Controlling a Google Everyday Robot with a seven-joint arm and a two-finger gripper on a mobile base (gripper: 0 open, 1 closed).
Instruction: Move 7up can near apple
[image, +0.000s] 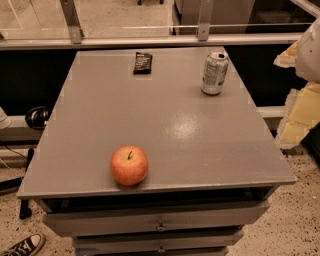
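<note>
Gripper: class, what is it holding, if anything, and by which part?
Nothing. The gripper hangs beyond the right edge of the table, apart from the can, the apple and the dark bar, which all rest on it.

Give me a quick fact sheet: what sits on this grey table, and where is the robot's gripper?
surface: grey table over drawers
7up can: upright, far right corner
apple: near front edge, left of centre, stem up
wrapped bar: flat, far edge, middle
gripper: right edge of view, beside the table, away from the can
can to apple: far apart, diagonally across
</note>
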